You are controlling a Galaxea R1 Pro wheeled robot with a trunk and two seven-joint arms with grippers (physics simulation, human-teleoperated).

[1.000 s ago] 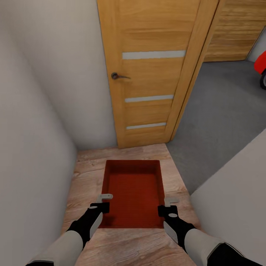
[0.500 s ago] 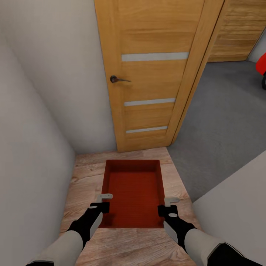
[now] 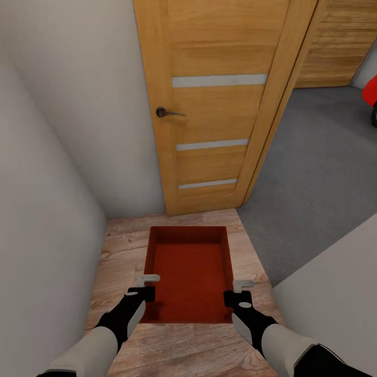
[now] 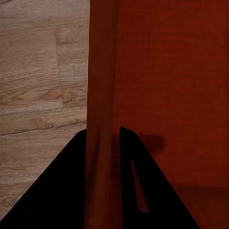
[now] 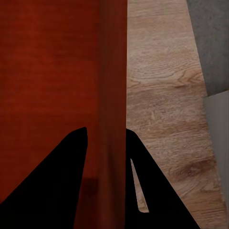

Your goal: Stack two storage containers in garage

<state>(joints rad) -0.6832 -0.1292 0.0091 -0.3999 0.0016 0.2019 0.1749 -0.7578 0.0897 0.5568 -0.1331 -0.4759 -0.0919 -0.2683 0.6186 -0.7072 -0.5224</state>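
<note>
I have one red-orange storage container carried out in front of me, its open top facing up and its long axis pointing away toward the door. It hangs between my two arms above the light wood-plank floor of a narrow passage. My left gripper is clamped on the bin's left wall near the close end; in the left wrist view that wall runs straight between the two dark fingers, one outside and one inside the bin. My right gripper is clamped the same way on the right wall, and in the right wrist view the wall passes between its fingers.

Just beyond the bin's far end stands an orange-brown wooden door with three pale horizontal strips and a dark lever handle. To its right the plank floor gives way to dark grey concrete floor, with wooden panelling behind it and a bit of something red at the edge. Plain white walls close me in on the left and lower right.
</note>
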